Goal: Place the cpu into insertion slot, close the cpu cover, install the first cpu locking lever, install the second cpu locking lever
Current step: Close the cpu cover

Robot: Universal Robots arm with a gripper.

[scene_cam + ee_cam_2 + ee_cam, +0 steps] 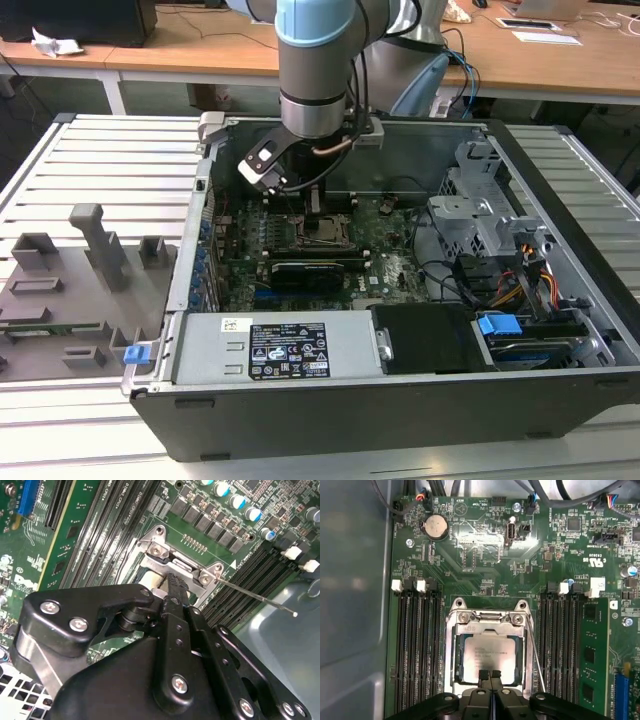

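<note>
While the claw (490, 676) hangs low inside the open computer case (560, 200), I've got its two fingertips (484, 675) pinched together with nothing between them: clenched and empty. They sit right at the edge of the cpu cover (487, 628) nearest the claw, touching it or all but touching. I can't tell which from here.

The cpu (487, 652) is down in the insertion slot (322, 232), square to the frame, its pale face showing through the cover's cut-out. The cover looks lowered over it, flat on every side as far as the first wrist view lets me judge. One locking lever (255, 596), a thin wire rod, runs along the side of the socket and angles away over the memory slots (415, 645). In the second wrist view it reads as free, not hooked under its catch.

My read is that this is the cover step, with the closed tips used as a pusher. To do it well I want the push straight down on the metal frame, never on the chip face, and gentle. If the cpu is a hair off its keys, force will bend pins. The plate should sit evenly before any lever bears on it, and the tips need to be clear of that loose wire so nothing snags. Slow and level, eyes on both wrist views for any tipping.
</note>
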